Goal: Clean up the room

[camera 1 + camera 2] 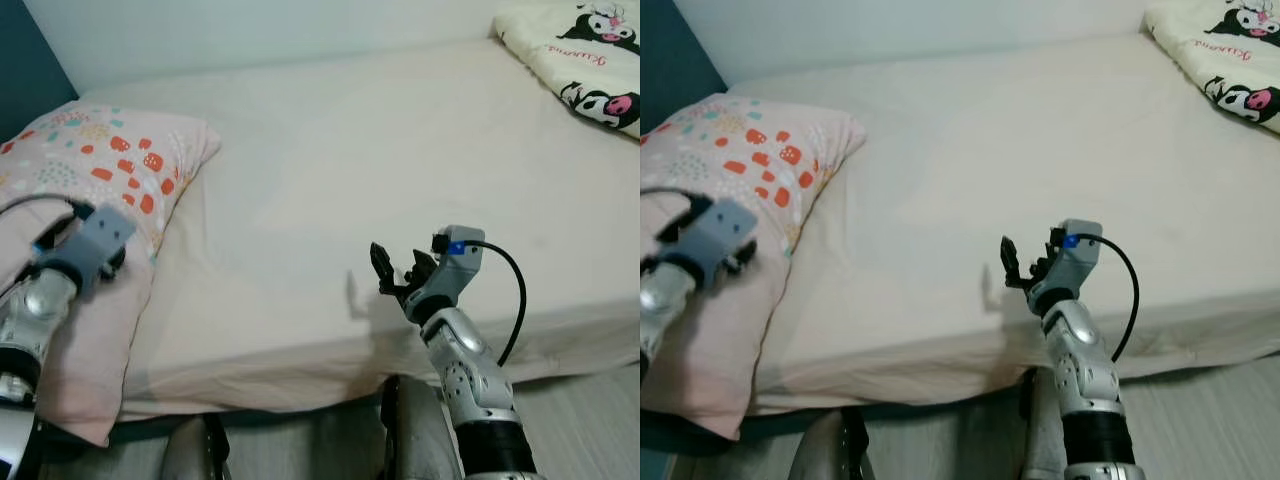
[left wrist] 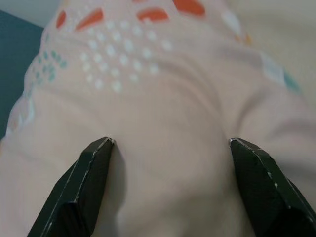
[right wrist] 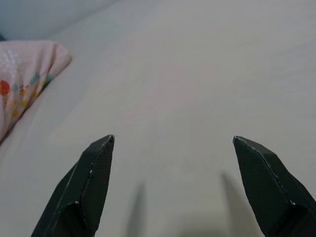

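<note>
Moving above the pink pillow point(image 1: 110, 170) at the left of the frame, left gripper point(image 2: 170, 148) spread wide, both fingertips point(image 2: 101, 150) clear of the fabric, nothing clamped between. Pillow lying on the bed point(image 1: 400, 180) at its left edge, patterned with red, white and teal spots. Right gripper point(image 1: 392, 272) lower centre, raised just over the near edge of the mattress, fingers apart and empty. Cartoon-print blanket point(image 1: 585, 60) upper right, with small red writing, too small to read.
</note>
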### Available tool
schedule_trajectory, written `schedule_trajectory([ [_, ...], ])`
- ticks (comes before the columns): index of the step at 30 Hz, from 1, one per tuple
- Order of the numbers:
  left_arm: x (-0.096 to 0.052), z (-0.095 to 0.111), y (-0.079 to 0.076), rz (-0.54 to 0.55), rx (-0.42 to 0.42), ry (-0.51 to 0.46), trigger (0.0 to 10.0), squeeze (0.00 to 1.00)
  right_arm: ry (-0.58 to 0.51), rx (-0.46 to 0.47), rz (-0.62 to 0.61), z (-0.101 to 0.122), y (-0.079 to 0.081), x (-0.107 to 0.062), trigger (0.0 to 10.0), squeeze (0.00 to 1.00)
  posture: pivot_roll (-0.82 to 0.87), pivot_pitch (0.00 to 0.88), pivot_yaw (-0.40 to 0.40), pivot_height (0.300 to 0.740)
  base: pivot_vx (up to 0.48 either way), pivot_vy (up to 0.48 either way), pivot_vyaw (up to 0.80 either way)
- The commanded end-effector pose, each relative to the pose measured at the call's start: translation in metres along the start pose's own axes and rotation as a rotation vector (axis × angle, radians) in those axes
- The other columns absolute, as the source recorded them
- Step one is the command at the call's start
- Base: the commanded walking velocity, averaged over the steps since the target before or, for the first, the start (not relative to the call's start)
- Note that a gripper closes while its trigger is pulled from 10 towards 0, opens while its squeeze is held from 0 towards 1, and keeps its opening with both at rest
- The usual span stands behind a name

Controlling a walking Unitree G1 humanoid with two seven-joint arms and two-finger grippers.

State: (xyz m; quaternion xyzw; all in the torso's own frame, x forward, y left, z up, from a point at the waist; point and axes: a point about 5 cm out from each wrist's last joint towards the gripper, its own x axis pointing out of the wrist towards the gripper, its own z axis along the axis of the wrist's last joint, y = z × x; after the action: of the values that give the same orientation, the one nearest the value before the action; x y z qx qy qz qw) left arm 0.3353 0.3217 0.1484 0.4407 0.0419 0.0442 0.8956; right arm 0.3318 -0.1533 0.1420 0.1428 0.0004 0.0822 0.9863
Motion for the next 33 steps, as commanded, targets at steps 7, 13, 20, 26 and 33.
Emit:
schedule_trajectory([
  [7, -0.034, -0.033, -0.024, -0.039, 0.160, 0.083, 10.0, 0.00, 0.020, 0.010, 0.001, -0.007, -0.001, -0.003, 10.0, 0.00, -0.02, 0.173, 0.067, 0.471, 0.000, 0.000, 0.00],
  [13, -0.064, -0.045, -0.040, -0.061, 0.203, 0.136, 10.0, 0.00, 0.023, 0.010, 0.012, -0.008, 0.002, -0.001, 10.0, 0.00, -0.01, 0.171, 0.067, 0.471, 0.000, 0.000, 0.00],
  [20, -0.078, -0.054, -0.040, 0.034, 0.256, 0.193, 10.0, 0.00, 0.019, 0.013, 0.018, -0.007, 0.003, 0.002, 10.0, 0.00, 0.00, 0.167, 0.057, 0.471, 0.000, 0.000, 0.00],
  [26, -0.076, -0.057, -0.043, 0.095, 0.235, 0.238, 10.0, 0.00, 0.017, 0.013, 0.023, -0.006, 0.004, 0.003, 10.0, 0.00, 0.00, 0.164, 0.050, 0.471, 0.000, 0.000, 0.00],
  [33, -0.068, -0.059, -0.046, 0.087, 0.231, 0.297, 0.0, 0.00, 0.000, 0.005, 0.016, 0.000, 0.001, 0.004, 10.0, 0.00, -0.03, 0.156, 0.059, 0.471, 0.000, 0.000, 0.00],
])
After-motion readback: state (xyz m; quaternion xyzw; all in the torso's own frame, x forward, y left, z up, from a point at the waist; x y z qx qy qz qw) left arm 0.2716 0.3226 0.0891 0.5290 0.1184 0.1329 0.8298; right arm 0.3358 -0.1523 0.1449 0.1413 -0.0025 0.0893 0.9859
